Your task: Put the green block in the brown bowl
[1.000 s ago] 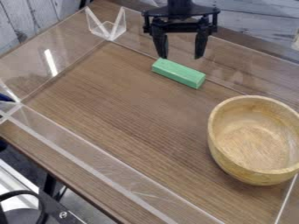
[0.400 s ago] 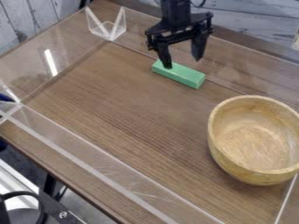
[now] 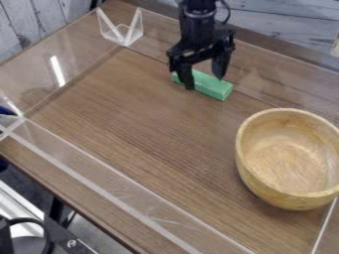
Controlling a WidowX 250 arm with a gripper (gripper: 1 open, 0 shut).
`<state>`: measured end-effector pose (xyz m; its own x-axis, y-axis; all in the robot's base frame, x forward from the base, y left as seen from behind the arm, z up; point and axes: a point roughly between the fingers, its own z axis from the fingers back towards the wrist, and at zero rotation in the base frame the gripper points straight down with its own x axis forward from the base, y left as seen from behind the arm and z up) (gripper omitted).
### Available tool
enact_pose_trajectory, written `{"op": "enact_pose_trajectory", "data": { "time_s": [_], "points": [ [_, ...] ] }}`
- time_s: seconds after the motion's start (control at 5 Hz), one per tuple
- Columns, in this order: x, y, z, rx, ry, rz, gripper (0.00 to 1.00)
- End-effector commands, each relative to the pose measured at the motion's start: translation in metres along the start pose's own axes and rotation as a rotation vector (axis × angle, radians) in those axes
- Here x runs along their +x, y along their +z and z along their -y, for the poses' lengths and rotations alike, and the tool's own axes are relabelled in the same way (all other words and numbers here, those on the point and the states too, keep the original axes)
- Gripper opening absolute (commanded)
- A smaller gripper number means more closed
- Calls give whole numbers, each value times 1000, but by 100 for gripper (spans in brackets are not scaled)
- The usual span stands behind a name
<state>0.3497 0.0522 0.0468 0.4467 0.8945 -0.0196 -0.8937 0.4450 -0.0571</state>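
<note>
The green block [image 3: 213, 87] lies flat on the wooden table in the upper middle of the camera view. My gripper [image 3: 201, 73] points down over the block's left part, open, with one black finger on each side of the bar and the fingertips close to the table. Part of the block is hidden behind the fingers. The brown bowl [image 3: 288, 157] stands at the right edge, hollow and holding nothing, well apart from the gripper.
Clear acrylic walls [image 3: 54, 74] fence the wooden table [image 3: 133, 129] on the left, front and back. A clear angled bracket [image 3: 119, 28] stands at the back left corner.
The gripper has come down from above the block to straddle it, and its wrist has rolled so the fingers line up across the bar. The block and bowl have not moved.
</note>
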Motion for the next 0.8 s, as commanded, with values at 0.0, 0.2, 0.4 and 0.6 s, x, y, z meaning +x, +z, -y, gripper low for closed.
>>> {"op": "enact_pose_trajectory", "data": {
  "time_s": [0.0, 0.2, 0.4, 0.6],
  "points": [
    [9, 11, 15, -48, 22, 62, 100],
    [10, 4, 18, -38, 33, 66, 100],
    [12, -3, 19, -30, 39, 72, 100],
    [13, -9, 21, -22, 44, 79, 100]
  ]
}}
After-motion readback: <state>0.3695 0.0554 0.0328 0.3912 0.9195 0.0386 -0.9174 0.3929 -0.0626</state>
